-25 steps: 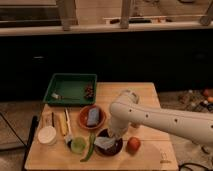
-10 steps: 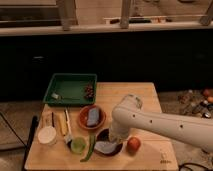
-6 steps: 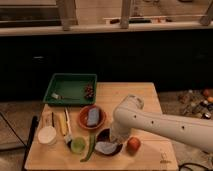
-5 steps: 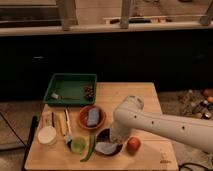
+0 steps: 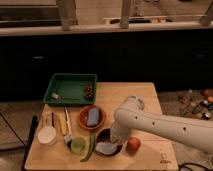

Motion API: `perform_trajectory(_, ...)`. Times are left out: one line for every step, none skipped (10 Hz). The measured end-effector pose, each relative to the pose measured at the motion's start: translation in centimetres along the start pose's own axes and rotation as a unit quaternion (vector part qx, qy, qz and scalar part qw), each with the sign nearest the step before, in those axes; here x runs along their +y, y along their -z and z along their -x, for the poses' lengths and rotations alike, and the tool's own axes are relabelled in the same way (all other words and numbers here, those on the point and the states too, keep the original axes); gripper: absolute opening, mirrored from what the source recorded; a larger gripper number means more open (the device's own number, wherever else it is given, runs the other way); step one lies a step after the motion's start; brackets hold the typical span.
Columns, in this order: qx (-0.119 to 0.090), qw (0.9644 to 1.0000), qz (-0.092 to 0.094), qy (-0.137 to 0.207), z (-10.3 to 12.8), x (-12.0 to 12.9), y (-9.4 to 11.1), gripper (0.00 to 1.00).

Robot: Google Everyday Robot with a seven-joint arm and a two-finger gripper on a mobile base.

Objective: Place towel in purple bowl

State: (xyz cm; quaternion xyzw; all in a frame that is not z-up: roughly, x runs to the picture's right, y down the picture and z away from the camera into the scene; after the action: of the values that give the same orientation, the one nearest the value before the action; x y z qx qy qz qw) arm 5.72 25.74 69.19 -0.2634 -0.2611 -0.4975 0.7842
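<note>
Camera view: one high view that looks down on a light wooden table [image 5: 127, 95], with a dark counter front behind it.
Arm: the white robot arm [image 5: 165, 125] comes in from the right edge and bends down at its rounded elbow toward the table's front.
Gripper: the gripper [image 5: 114, 140] is at the end of the arm, low over the right side of the dark purple round bowl [image 5: 99, 136]. The arm's own body covers most of it.
Gripper state: cannot tell; the view does not show whether it is wide, narrow or holding anything.
Towel: the white crumpled towel [image 5: 105, 148] lies inside the purple bowl, in its front part, just beside the gripper. Contact between the two cannot be made out.
Purple bowl: stands near the front edge of the table, just in front of the orange round bowl [image 5: 82, 118].
Orange bowl: holds a blue-grey rectangular sponge [image 5: 93, 116].
Right of purple bowl: an orange-red round fruit [image 5: 133, 145], just beside the rim.
Left of purple bowl: a long green pepper [image 5: 90, 148], then a small green cup [image 5: 77, 145].
Far left: a white round cup [image 5: 47, 135].
Back left: a green rectangular tray [image 5: 70, 76] holding a small dark cluster [image 5: 89, 92].
</note>
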Motion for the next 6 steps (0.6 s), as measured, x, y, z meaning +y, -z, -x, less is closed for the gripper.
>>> perform_trajectory(0.005,1.0000,0.000,0.004,0.1,-0.4,0.5,0.21)
perform_trajectory(0.009,0.9999,-0.001,0.008,0.3,-0.9,0.9,0.31)
perform_trajectory(0.012,0.9999,-0.001,0.011,0.3,-1.1,1.3,0.43)
perform_trajectory(0.013,0.9998,0.001,0.013,0.3,-1.2,1.4,0.53)
perform_trajectory(0.014,0.9998,0.002,0.015,0.3,-1.2,1.6,0.61)
perform_trajectory(0.015,0.9997,0.004,0.018,0.3,-1.2,1.7,0.73)
